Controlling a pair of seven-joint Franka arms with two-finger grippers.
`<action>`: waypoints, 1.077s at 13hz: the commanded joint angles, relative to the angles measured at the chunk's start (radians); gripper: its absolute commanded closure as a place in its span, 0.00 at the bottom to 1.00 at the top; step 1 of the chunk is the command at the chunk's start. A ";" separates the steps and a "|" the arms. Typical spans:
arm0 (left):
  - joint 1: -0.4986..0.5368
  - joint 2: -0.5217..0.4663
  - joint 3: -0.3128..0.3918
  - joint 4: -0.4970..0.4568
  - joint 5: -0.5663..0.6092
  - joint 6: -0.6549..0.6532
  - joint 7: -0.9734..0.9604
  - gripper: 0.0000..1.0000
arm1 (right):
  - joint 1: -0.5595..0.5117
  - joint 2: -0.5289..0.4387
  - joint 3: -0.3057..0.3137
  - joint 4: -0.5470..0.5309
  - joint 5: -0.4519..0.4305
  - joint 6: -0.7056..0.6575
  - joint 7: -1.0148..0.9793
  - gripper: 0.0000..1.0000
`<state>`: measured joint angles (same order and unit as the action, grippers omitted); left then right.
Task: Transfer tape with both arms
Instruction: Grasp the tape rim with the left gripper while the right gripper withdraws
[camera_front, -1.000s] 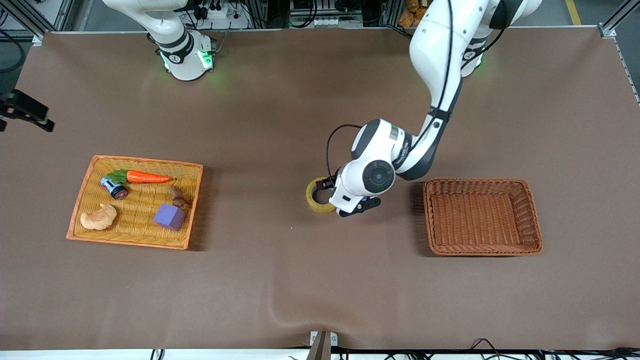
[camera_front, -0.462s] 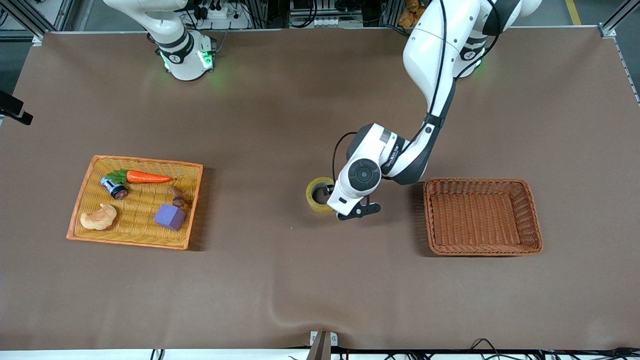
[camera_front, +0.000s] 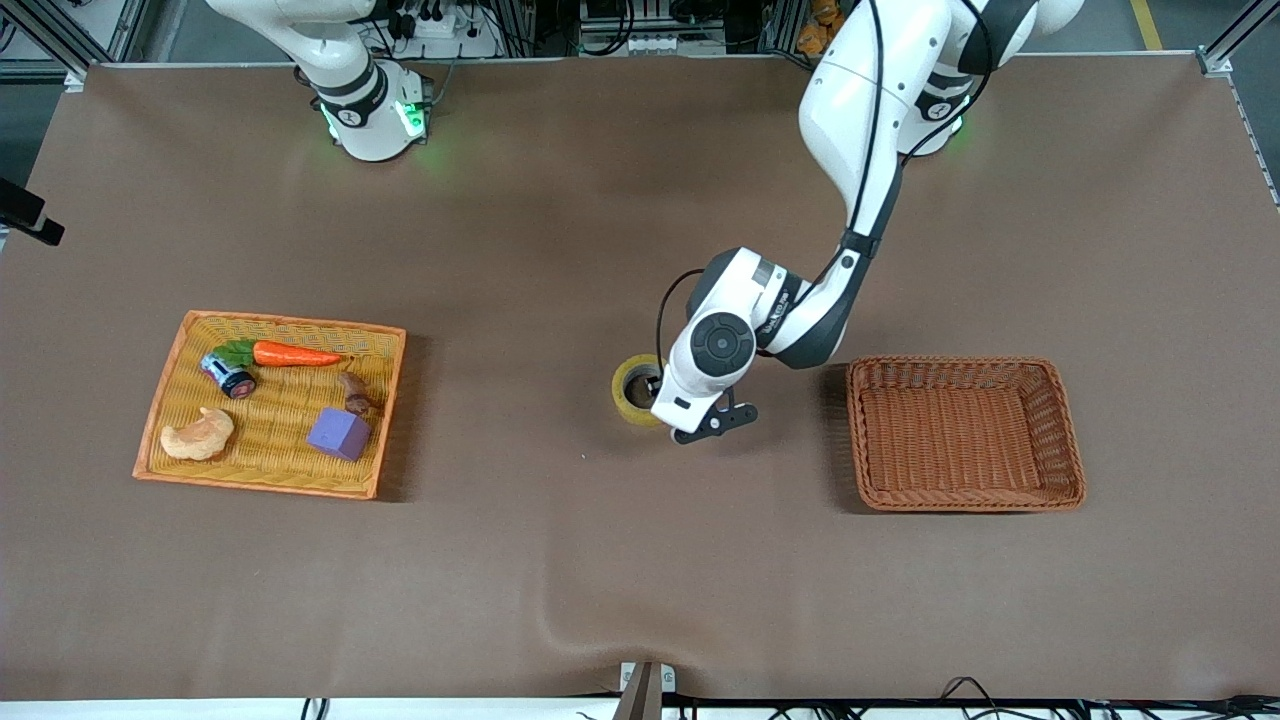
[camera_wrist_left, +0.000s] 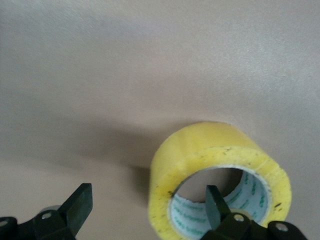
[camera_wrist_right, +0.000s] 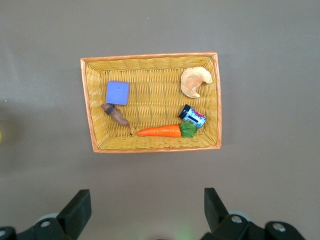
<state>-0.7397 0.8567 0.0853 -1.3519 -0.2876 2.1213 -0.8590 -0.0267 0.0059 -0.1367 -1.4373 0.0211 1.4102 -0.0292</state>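
The left end effector (camera_wrist_left: 145, 210) is spread wide, one finger inside the tape (camera_wrist_left: 220, 172), the other outside its wall; the right end effector (camera_wrist_right: 145, 210) hangs wide above the yellow basket (camera_wrist_right: 151, 102).

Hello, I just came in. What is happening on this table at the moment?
The left gripper is open and down at the tape, which lies on the table between the yellow basket and the brown basket. One finger reaches into the roll's hole, the other stays outside. The right gripper waits open, high over the yellow basket.

yellow tape (camera_front: 632, 390) roll, flat on table (camera_front: 560, 560)
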 joint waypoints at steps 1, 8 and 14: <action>-0.030 0.022 0.008 0.005 0.027 0.052 -0.054 0.00 | 0.014 0.005 0.003 0.003 0.014 -0.016 0.017 0.00; -0.049 0.010 0.010 -0.007 0.033 0.037 -0.100 1.00 | 0.039 0.014 0.002 0.006 0.016 -0.017 0.006 0.00; -0.047 -0.050 0.021 -0.001 0.036 -0.055 -0.101 1.00 | 0.073 -0.001 0.002 0.011 -0.043 -0.016 0.011 0.00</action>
<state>-0.7780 0.8605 0.0916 -1.3472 -0.2812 2.1131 -0.9270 0.0398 0.0158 -0.1290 -1.4349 -0.0015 1.4021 -0.0291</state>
